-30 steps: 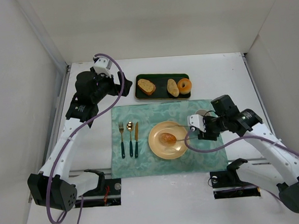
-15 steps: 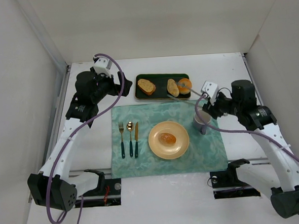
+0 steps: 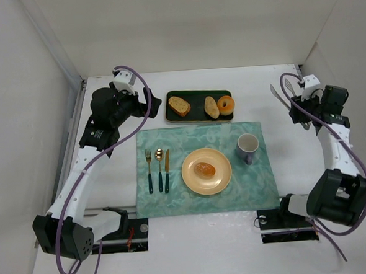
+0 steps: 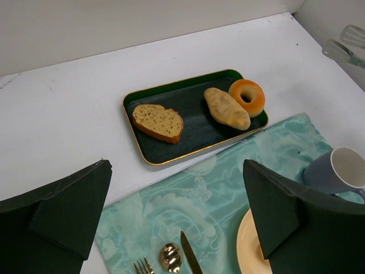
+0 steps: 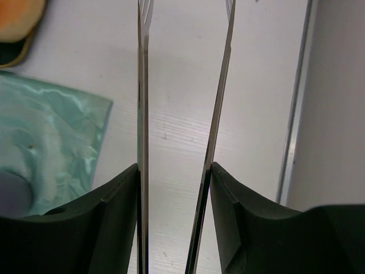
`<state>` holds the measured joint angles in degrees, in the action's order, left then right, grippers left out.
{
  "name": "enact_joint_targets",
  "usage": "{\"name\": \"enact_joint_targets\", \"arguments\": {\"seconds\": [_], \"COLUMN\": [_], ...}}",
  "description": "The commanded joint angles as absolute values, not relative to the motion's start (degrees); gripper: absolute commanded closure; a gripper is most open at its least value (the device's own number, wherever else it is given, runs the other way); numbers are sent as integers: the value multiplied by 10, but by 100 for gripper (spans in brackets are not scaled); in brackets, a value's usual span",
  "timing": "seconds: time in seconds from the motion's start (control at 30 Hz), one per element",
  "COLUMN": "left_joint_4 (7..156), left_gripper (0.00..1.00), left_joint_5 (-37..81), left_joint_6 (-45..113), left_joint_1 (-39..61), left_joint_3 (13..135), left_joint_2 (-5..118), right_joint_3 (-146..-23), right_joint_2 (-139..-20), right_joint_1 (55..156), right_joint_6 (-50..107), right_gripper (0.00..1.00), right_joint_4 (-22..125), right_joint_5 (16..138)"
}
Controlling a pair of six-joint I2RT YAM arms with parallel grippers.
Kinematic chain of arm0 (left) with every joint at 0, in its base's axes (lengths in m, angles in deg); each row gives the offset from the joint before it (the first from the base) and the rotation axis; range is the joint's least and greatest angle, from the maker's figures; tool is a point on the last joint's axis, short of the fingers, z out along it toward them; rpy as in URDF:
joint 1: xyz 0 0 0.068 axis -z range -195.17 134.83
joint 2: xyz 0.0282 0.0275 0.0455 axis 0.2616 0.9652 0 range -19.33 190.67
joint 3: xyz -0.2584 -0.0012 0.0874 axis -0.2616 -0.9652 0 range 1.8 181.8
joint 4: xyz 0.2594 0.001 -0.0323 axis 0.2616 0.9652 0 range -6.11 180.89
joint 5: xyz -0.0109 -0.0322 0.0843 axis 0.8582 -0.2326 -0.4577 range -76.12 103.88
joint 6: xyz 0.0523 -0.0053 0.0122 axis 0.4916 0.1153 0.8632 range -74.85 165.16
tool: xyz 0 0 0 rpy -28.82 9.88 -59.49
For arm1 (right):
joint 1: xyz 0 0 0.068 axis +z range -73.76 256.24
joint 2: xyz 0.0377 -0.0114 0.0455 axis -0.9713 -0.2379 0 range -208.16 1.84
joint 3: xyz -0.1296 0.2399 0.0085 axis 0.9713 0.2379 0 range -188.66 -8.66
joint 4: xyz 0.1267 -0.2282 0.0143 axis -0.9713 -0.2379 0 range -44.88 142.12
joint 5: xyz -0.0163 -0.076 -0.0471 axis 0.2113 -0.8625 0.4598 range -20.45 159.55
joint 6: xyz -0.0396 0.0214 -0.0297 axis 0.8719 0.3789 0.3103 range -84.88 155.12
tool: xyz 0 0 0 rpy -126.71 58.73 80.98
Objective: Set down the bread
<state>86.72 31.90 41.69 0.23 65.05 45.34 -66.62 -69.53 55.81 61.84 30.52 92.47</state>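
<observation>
Bread (image 3: 204, 168) on plate (image 3: 189, 181), mid placemat (image 3: 254, 188), left of mug (image 3: 247, 147). Oval bun, long axis roughly left to right.

Right gripper (image 5: 174, 188) clamped narrow on tongs (image 5: 142, 85), at far right tabletop (image 3: 272, 75) edge. Bread is well apart, to its left and toward bases.

Left gripper (image 4: 177, 194) wide, nothing held, beside tray (image 3: 196, 105). It seems slightly nearer bread.

Placement looks done.

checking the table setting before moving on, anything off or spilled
Nothing stands out: the bun sits on the yellow plate, the mug stands upright on the placemat, and fork, spoon and knife lie parallel beside it.
</observation>
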Motion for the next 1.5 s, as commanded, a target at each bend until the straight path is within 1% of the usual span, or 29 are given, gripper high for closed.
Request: {"name": "enact_joint_targets", "arguments": {"seconds": [0.0, 0.13, 0.47, 0.6, 0.8, 0.93, 1.17, 1.43, 1.47], "left_joint_4": [843, 843, 843, 843, 843, 849, 849, 849, 849], "left_gripper": [0, 0, 0, 0, 0, 0, 0, 0, 0], "left_joint_5": [326, 326, 326, 326, 315, 309, 304, 298, 292], "left_joint_6": [423, 423, 423, 423, 428, 428, 428, 428, 428], "left_joint_1": [4, 4, 4, 4, 4, 4, 4, 4, 4], "left_joint_3": [653, 653, 653, 653, 653, 653, 653, 653, 653], "left_joint_2": [429, 429, 434, 440, 456, 462, 473, 478, 485], "right_joint_3": [-669, -658, -653, -653, -665, -677, -696, -690, -690], "right_joint_2": [-721, -754, -850, -866, -913, -935, -965, -963, -963], "right_joint_1": [532, 509, 509, 509, 509, 509, 509, 509, 509], "right_joint_6": [628, 652, 677, 677, 683, 683, 683, 676, 676], "right_gripper": [45, 45, 45, 45, 39, 36, 35, 26, 20], "right_joint_4": [349, 349, 329, 329, 318, 306, 301, 306, 306], "right_joint_5": [946, 957, 975, 975, 959, 949, 923, 912, 912]}}
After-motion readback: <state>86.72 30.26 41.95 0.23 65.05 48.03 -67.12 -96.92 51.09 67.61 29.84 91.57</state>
